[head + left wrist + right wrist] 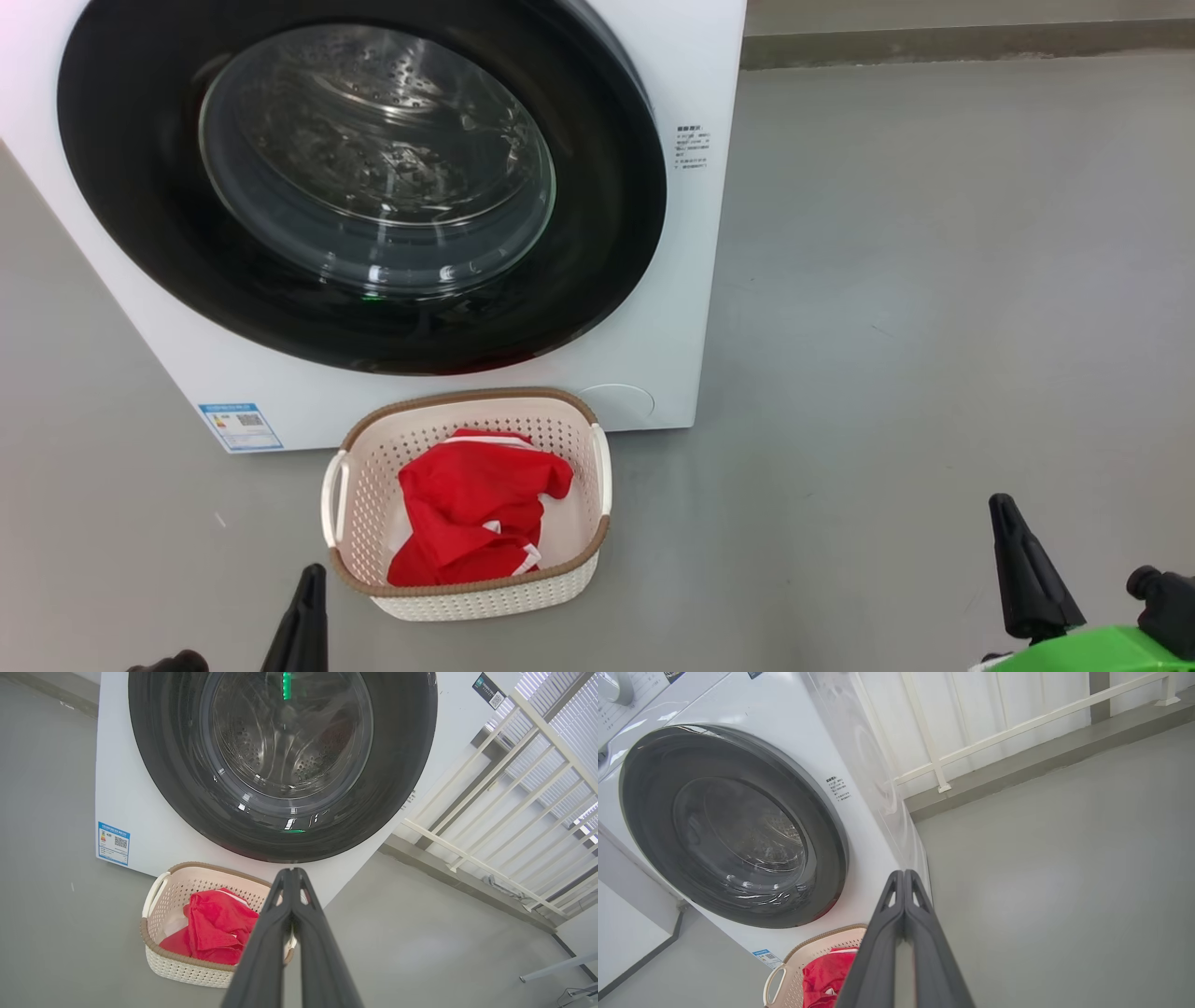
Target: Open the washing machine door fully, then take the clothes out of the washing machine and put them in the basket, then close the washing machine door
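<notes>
Note left tool and right tool pressed together, empty. Find basket holding clothes just ahead-right of left tool, the nearer. Confirm washing machine door shut beyond.

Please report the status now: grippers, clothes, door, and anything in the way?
Left gripper shut, empty; right gripper shut, empty. Clothes in basket; washing machine door closed. Basket on floor close below the door.

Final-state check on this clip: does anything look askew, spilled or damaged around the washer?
Nothing stands out. The washing machine door is shut, the red clothes lie inside the upright basket, and the left gripper and right gripper are shut, empty.
</notes>
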Motion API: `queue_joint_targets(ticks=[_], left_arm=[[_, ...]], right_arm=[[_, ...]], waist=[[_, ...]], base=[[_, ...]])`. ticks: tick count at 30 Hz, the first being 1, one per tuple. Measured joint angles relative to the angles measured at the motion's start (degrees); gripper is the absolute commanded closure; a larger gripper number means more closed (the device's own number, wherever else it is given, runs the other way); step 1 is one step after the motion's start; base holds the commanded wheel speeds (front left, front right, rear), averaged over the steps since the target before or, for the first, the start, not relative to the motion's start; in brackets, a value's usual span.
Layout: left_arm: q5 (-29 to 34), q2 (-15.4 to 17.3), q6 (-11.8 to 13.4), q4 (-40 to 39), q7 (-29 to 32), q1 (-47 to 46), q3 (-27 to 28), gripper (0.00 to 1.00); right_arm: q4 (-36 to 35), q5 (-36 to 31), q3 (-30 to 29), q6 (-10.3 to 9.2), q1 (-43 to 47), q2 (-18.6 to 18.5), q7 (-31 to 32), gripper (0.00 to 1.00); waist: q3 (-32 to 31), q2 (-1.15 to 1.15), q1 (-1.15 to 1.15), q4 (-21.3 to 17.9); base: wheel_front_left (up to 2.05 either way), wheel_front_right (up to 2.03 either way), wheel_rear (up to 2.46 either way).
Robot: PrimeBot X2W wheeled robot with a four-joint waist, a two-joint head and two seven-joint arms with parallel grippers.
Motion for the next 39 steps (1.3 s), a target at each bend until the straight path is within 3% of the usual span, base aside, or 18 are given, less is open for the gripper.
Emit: queue_joint_targets(ticks=[39], left_arm=[[-25.2,0.0,-1.1,3.1,6.3,-3.5,1.9,1.00]], right_arm=[[3.2,26.6,0.1,-0.16,-4.0,-0.6,6.2,1.00]], waist=[[0.3,0.00,0.00,0.2]], base=[[0.00,0.00,0.00]])
